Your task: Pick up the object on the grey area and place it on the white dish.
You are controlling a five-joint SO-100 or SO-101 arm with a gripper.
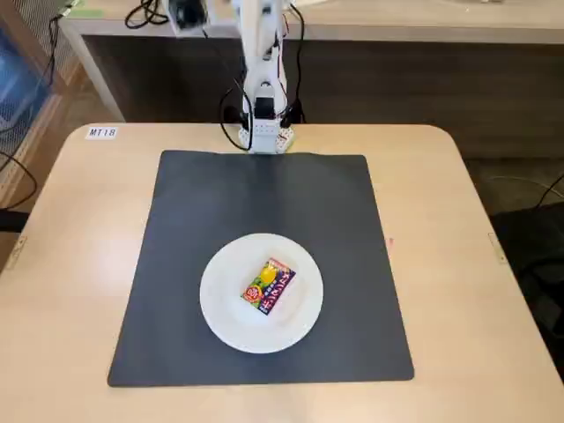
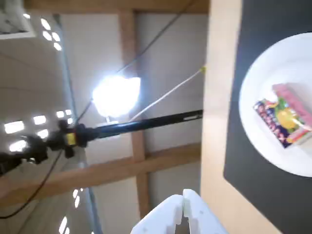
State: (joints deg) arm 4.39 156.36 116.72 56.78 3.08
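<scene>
Object [image 1: 268,285] lies flat on white dish [image 1: 220,317], well apart from hand [image 2: 185,207]. Hand pressed together, empty. Box looks light, stiff, thin; best pinched across short edges.

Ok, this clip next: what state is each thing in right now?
Box: lying flat on the plate, free of the gripper.
Plate: upright on the mat, holding the box.
Mat: flat on the table, under the plate.
Gripper: raised away from the table, fingertips together, holding nothing.
</scene>
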